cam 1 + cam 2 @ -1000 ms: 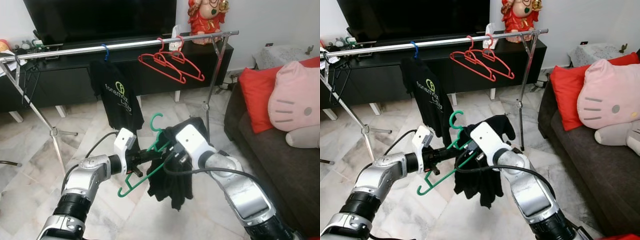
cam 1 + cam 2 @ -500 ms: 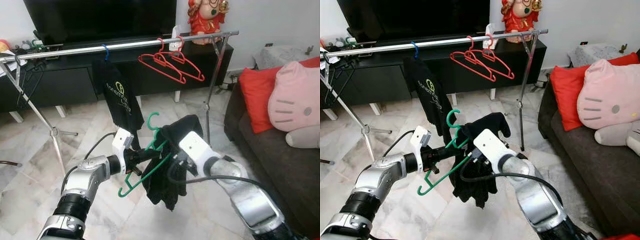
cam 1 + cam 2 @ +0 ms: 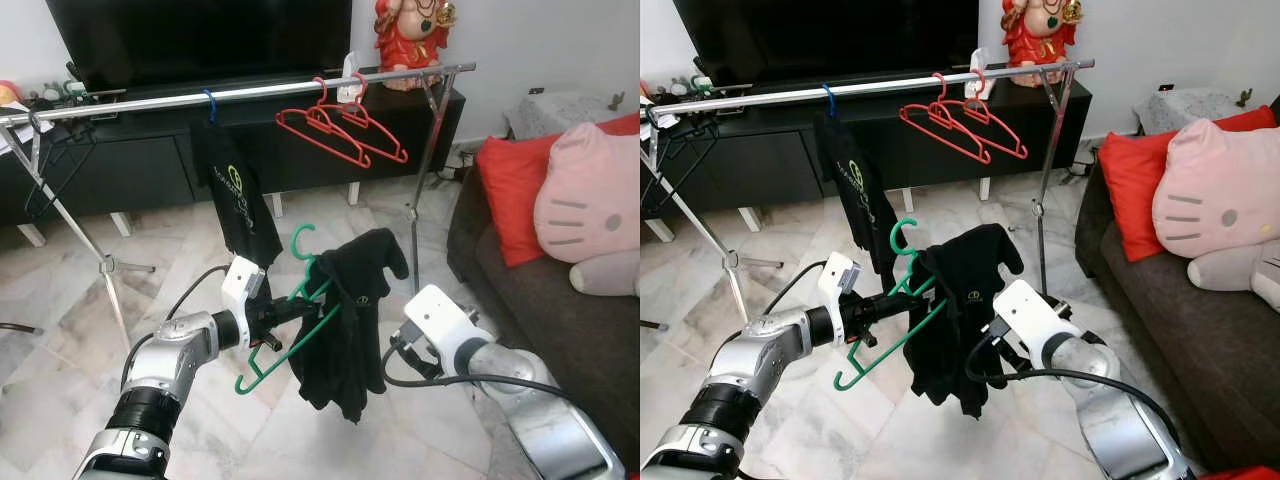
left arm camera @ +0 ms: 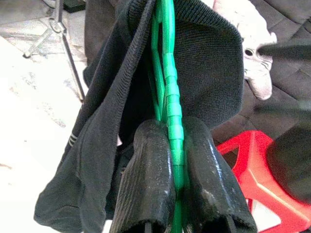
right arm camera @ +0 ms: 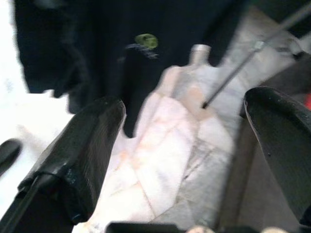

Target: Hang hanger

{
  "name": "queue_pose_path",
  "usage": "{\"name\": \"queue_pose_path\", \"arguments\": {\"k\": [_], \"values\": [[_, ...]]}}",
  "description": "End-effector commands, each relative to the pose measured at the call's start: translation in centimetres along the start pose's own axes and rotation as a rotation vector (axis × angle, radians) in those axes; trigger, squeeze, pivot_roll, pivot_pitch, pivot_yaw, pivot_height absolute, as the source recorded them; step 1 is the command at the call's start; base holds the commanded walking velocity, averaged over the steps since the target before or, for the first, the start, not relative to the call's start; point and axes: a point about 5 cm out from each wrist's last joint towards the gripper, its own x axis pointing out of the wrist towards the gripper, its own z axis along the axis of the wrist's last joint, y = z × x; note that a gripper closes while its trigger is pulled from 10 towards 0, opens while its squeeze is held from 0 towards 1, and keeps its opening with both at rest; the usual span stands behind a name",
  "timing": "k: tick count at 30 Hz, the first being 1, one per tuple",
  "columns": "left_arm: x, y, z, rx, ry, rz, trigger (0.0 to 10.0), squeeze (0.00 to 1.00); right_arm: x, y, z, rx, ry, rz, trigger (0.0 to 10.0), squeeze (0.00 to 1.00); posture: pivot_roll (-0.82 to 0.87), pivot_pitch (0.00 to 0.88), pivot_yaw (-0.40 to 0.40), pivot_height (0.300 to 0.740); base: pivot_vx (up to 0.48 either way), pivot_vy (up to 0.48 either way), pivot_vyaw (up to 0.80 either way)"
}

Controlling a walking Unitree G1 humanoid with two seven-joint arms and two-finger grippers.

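I have the left gripper (image 4: 175, 194) clamped on the green hanger (image 3: 292, 325), its two black fingers (image 4: 150, 184) pressed together around the plastic, holding it out in front of the robot above the marble floor (image 3: 80, 310). A black garment (image 3: 350, 320) is draped over the hanger and hangs down from it, with one sleeve sticking out toward the right. The hanger's hook (image 3: 300, 240) points up, and it sits well below the silver rail (image 3: 240, 92) of the clothes rack, apart from it. The right gripper (image 5: 184, 145) is just beside the garment on its right, lower down, and from its wrist camera I see its fingers spread wide with nothing between them, the dark cloth a little ahead of them. On the rail a black T-shirt (image 3: 238, 195) hangs from a blue hook, and further right two red hangers (image 3: 345, 128) hang empty. Behind the rack stands a low black TV cabinet (image 3: 130, 165) with a dark screen on top and a red figurine (image 3: 412, 30) at its right end. To the right I see a dark sofa (image 3: 560, 310) with a red cushion (image 3: 510, 195) and a pink plush cat pillow (image 3: 590, 200).
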Motion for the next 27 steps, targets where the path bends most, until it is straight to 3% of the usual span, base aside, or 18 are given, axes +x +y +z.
{"name": "queue_pose_path", "arguments": {"k": [1, 2, 3, 8, 15, 20, 21, 27], "values": [[-0.2, 0.1, 1.1, 0.05, -0.015, -0.032, 10.0, 0.0, -0.6, -2.2, 0.1, 0.004, -0.027, -0.112, 10.0, 0.78, -0.15, 0.0, 0.044, 0.74, 0.0, 0.0, 0.0], [-0.3, 0.1, 1.0, 0.054, -0.004, -0.041, 10.0, 0.0, -0.6, -2.7, 0.1, 0.003, -0.033, -0.138, 10.0, 0.78, -0.15, 0.0, 0.044, 0.74, 0.0, 0.0, 0.0], [-0.5, 0.1, 0.9, 0.069, 0.023, -0.062, 10.0, 0.0, -0.6, -3.5, 0.2, 0.01, -0.054, -0.166, 10.0, 0.0, -0.15, 0.001, 0.046, 0.74, 0.0, 0.0, 0.0], [-0.8, 0.1, 0.6, 0.101, 0.085, -0.119, 10.0, 0.0, -0.3, -4.5, 1.2, 0.025, -0.133, -0.169, 10.0, 0.0, -0.15, 0.001, 0.049, 0.74, 0.0, 0.0, 0.0], [-1.0, -0.3, 1.1, 0.131, 0.11, -0.213, 10.0, 0.0, -0.3, -3.2, 3.1, -0.073, -0.324, 0.045, 10.0, 0.0, -0.15, 0.0, 0.061, 0.74, 0.0, 0.0, 0.0], [-0.9, -0.9, 2.0, 0.171, 0.104, -0.281, 10.0, 0.0, 0.0, -2.3, 3.1, -0.127, -0.346, 0.141, 10.0, 0.0, -0.15, 0.0, 0.062, 0.74, 0.0, 0.0, 0.0], [-1.0, -1.4, 2.6, 0.193, 0.095, -0.327, 10.0, 0.0, 0.1, -1.7, 3.1, -0.166, -0.372, 0.218, 10.0, 0.0, -0.15, 0.0, 0.062, 0.74, 0.0, 0.0, 0.0], [-1.0, -2.2, 3.2, 0.245, 0.092, -0.39, 10.0, 0.0, 0.3, -2.1, 3.0, -0.213, -0.381, 0.264, 10.0, 0.0, -0.15, 0.0, 0.061, 0.74, 0.0, 0.0, 0.0]]}}
